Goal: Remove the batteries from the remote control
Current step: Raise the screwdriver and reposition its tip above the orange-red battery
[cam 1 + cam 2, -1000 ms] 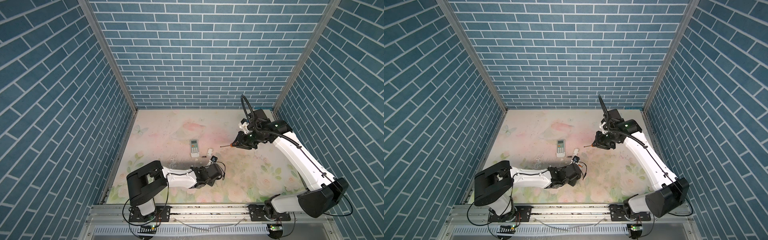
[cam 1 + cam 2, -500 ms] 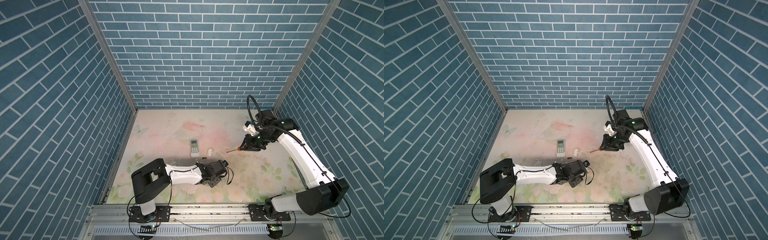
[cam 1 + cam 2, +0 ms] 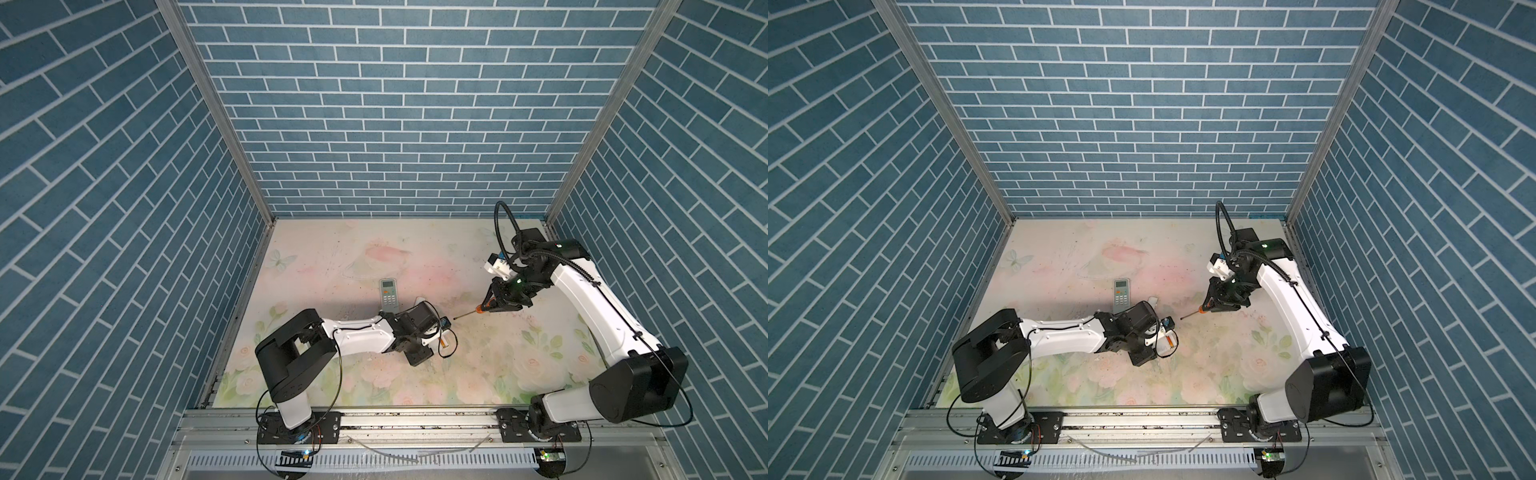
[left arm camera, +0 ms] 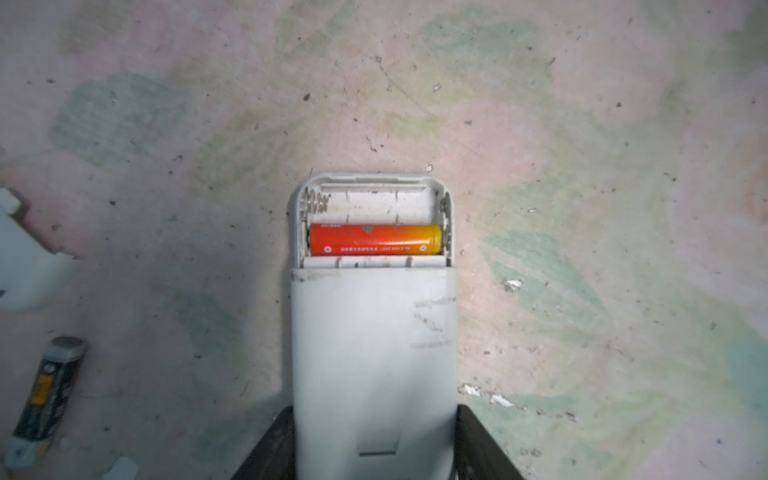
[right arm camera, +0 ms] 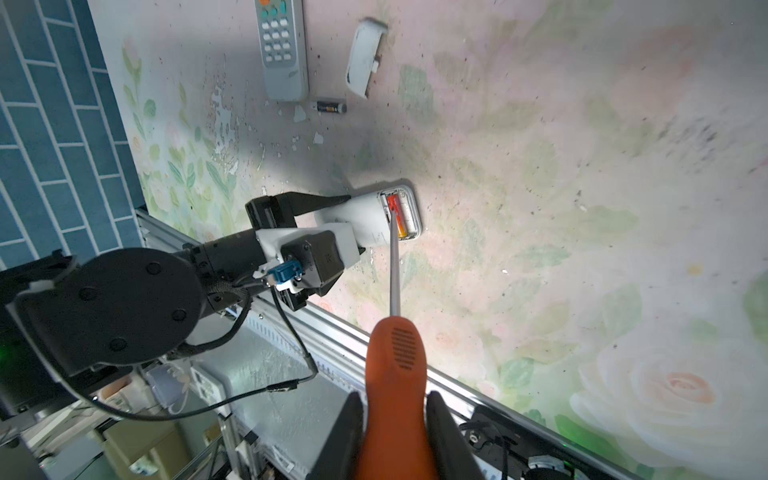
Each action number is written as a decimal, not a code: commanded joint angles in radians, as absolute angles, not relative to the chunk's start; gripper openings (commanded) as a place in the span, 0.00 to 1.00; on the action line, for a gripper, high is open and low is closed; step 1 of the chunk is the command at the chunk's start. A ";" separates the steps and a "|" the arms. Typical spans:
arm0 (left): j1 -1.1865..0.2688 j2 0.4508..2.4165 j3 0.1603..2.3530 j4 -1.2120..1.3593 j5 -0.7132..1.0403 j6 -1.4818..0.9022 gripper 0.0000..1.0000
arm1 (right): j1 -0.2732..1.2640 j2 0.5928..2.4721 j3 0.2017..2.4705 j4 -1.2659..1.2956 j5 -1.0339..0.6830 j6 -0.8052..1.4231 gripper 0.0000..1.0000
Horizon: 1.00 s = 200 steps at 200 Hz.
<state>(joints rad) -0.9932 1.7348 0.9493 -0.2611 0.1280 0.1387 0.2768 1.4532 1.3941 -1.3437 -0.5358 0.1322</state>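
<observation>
The left gripper (image 4: 374,451) grips the remote (image 4: 372,340). The orange battery (image 4: 375,240) lies inside it, uncovered. The right gripper (image 5: 395,432) squeezes the screwdriver (image 5: 395,365). Slide its tip under one battery end and lift gently.

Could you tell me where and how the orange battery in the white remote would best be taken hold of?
Probably at mid-barrel, from above. The orange battery lies crosswise in the white remote; contacts block both ends and a wall hugs one long side, so only the empty bay beside it leaves finger room.
</observation>
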 commanded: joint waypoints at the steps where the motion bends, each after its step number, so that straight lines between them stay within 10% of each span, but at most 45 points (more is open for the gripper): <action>1: -0.963 1.765 0.920 -0.357 0.098 0.181 0.30 | 0.279 1.473 1.359 -1.374 -0.601 0.089 0.00; 200: -0.949 1.706 0.835 -0.195 0.084 0.172 0.27 | 0.303 1.664 1.376 -1.318 -0.546 -0.094 0.00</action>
